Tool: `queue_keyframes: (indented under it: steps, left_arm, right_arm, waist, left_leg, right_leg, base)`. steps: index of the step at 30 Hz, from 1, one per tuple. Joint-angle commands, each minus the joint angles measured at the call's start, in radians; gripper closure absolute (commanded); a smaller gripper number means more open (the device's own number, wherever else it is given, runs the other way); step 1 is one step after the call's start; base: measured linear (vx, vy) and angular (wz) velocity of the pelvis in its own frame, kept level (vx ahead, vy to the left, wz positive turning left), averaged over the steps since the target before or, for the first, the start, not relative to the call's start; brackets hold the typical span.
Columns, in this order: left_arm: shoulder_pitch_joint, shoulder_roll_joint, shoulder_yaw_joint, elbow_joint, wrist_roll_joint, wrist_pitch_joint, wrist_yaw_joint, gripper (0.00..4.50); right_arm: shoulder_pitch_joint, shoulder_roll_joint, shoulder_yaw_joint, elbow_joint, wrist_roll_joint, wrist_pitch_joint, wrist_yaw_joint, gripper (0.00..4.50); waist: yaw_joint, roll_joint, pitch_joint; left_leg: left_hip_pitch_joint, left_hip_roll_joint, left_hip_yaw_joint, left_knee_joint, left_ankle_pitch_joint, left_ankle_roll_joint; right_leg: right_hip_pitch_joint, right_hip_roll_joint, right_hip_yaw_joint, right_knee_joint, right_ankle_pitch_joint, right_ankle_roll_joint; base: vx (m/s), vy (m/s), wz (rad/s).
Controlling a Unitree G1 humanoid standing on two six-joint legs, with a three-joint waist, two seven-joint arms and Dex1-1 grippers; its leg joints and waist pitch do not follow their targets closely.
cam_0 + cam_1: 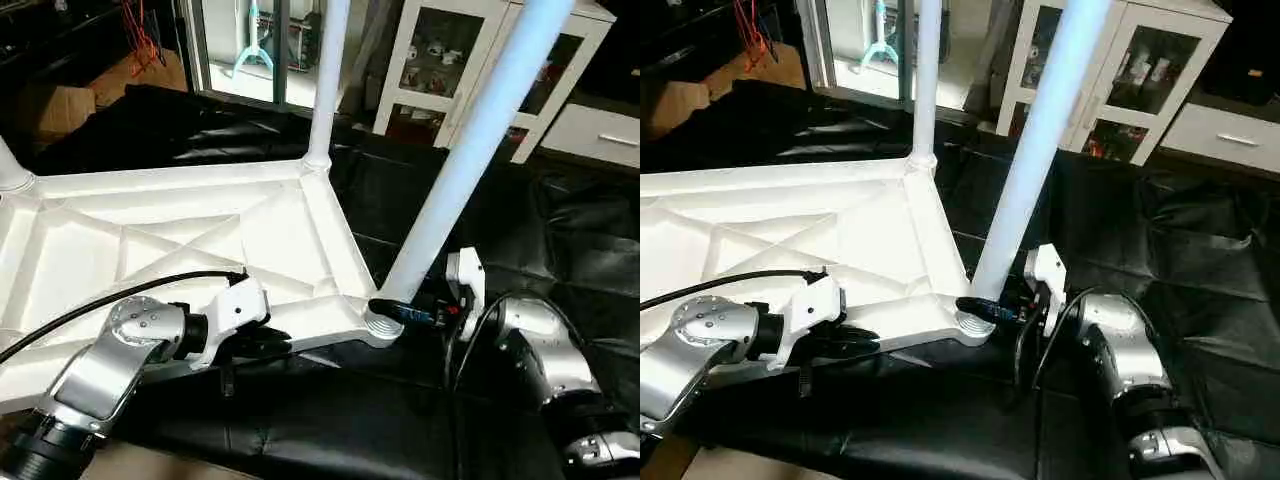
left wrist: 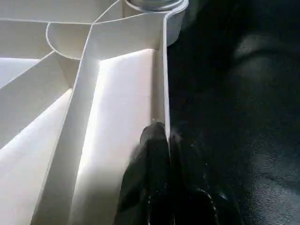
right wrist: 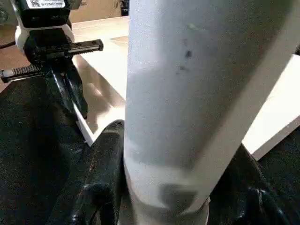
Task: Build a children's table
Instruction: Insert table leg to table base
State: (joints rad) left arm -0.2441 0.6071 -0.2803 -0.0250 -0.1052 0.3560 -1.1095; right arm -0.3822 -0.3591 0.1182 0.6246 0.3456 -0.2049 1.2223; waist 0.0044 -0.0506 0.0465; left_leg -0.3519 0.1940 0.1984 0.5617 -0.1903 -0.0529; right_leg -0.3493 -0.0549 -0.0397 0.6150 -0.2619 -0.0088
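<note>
Kid: Why is your left claw [image 1: 262,345] on the tabletop [image 1: 180,240]?

Me: It pinches the near rim shut tight, so the tabletop does not slide. The tabletop lies upside down on the black couch [image 1: 560,240], ribs up.

Kid: And the other one?

Me: My right claw [image 1: 405,312] wraps around the bottom of a leg [image 1: 470,150], right above the corner socket [image 1: 380,325]. I hold it low so I can steer it in. It leans, so I think it is not all the way in yet. Another leg [image 1: 328,80] stands in the far corner
</note>
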Motion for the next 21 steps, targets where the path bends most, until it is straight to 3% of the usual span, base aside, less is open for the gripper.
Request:
queue_keyframes:
  steps: [1,9,10,12,13,16,17,18,19,20,21]
  left_arm:
    - [-0.002,-0.019,-0.024,-0.009,-0.005,-0.020,-0.003,4.50]
    - [-0.008,-0.048,-0.026,0.004,0.008,-0.002,0.044,4.50]
    - [-0.008,-0.048,-0.026,0.004,0.008,-0.002,0.044,4.50]
    - [-0.024,-0.097,-0.037,0.028,0.059,0.042,0.144,4.50]
    - [-0.026,-0.103,-0.037,0.031,0.063,0.047,0.155,4.50]
    - [-0.060,-0.225,-0.034,0.080,0.128,0.161,0.354,4.50]
    - [-0.069,-0.268,-0.027,0.099,0.145,0.189,0.422,4.50]
    - [-0.089,-0.373,-0.010,0.152,0.168,0.245,0.561,4.50]
    - [-0.104,-0.455,0.009,0.202,0.166,0.240,0.654,4.50]
    - [-0.109,-0.482,0.011,0.218,0.164,0.238,0.675,4.50]
    - [-0.115,-0.516,0.014,0.239,0.162,0.235,0.703,4.50]
  right_arm:
    - [0.067,0.004,0.078,0.079,-0.169,-0.017,-0.075,2.59]
    - [0.047,0.047,0.039,0.100,-0.161,0.018,-0.230,2.59]
    - [0.047,0.047,0.039,0.100,-0.161,0.018,-0.230,2.59]
    - [0.016,0.091,0.016,0.117,-0.215,0.073,-0.483,2.59]
    - [0.013,0.095,0.013,0.119,-0.220,0.079,-0.506,2.59]
    - [-0.020,0.149,-0.015,0.148,-0.275,0.161,-0.801,2.58]
    - [-0.026,0.172,-0.029,0.156,-0.266,0.182,-0.854,2.58]
    - [-0.039,0.223,-0.056,0.178,-0.244,0.221,-0.960,2.58]
    - [-0.047,0.258,-0.067,0.195,-0.227,0.238,-1.009,2.58]
    - [-0.050,0.271,-0.069,0.202,-0.223,0.243,-1.026,2.58]
    - [-0.053,0.287,-0.072,0.210,-0.217,0.249,-1.047,2.58]
  waist:
    - [-0.002,0.021,-0.013]
    - [-0.003,0.022,-0.017]
    - [-0.004,0.023,-0.016]
    - [-0.005,0.025,-0.013]
    - [-0.007,0.025,-0.009]
    - [-0.008,0.025,-0.011]
    - [-0.003,0.024,-0.012]
    - [-0.003,0.028,-0.012]
    - [-0.001,0.026,-0.012]
    - [0.006,0.024,-0.011]
    - [0.006,0.024,-0.014]
  left_leg:
    - [0.012,0.053,-0.025,-0.070,-0.292,0.010]
    - [0.013,0.054,-0.027,-0.073,-0.275,0.002]
    - [0.013,0.055,-0.027,-0.074,-0.284,-0.001]
    - [0.015,0.055,-0.027,-0.076,-0.307,-0.017]
    - [0.018,0.053,-0.030,-0.080,-0.345,-0.041]
    - [0.022,0.054,-0.032,-0.080,-0.356,-0.068]
    - [0.030,0.051,-0.029,-0.075,-0.370,-0.064]
    - [0.032,0.052,-0.027,-0.075,-0.370,-0.066]
    - [0.034,0.053,-0.026,-0.074,-0.370,-0.066]
    - [0.037,0.050,-0.026,-0.071,-0.384,-0.065]
    - [0.031,0.048,-0.028,-0.071,-0.381,-0.064]
  right_leg:
    - [0.003,-0.077,0.052,-0.088,-0.148,-0.242]
    - [-0.001,-0.076,0.053,-0.087,-0.129,-0.237]
    - [-0.002,-0.075,0.053,-0.088,-0.141,-0.235]
    - [-0.007,-0.076,0.054,-0.091,-0.185,-0.225]
    - [-0.012,-0.078,0.054,-0.096,-0.259,-0.211]
    - [-0.016,-0.080,0.057,-0.100,-0.294,-0.185]
    - [-0.022,-0.080,0.058,-0.105,-0.310,-0.178]
    - [-0.026,-0.080,0.062,-0.104,-0.306,-0.176]
    - [-0.028,-0.081,0.062,-0.108,-0.310,-0.171]
    - [-0.032,-0.078,0.062,-0.111,-0.334,-0.153]
    - [-0.028,-0.080,0.064,-0.110,-0.339,-0.140]
  base:
    - [0.000,0.000,0.00]
    - [0.000,0.000,0.00]
    - [0.000,0.000,0.00]
    - [0.000,0.000,0.00]
    - [0.000,0.000,0.00]
    - [0.000,0.000,0.00]
    - [0.000,0.000,0.00]
    - [0.000,0.000,0.00]
    - [0.000,0.000,0.00]
    - [0.000,0.000,0.00]
    - [0.000,0.000,0.00]
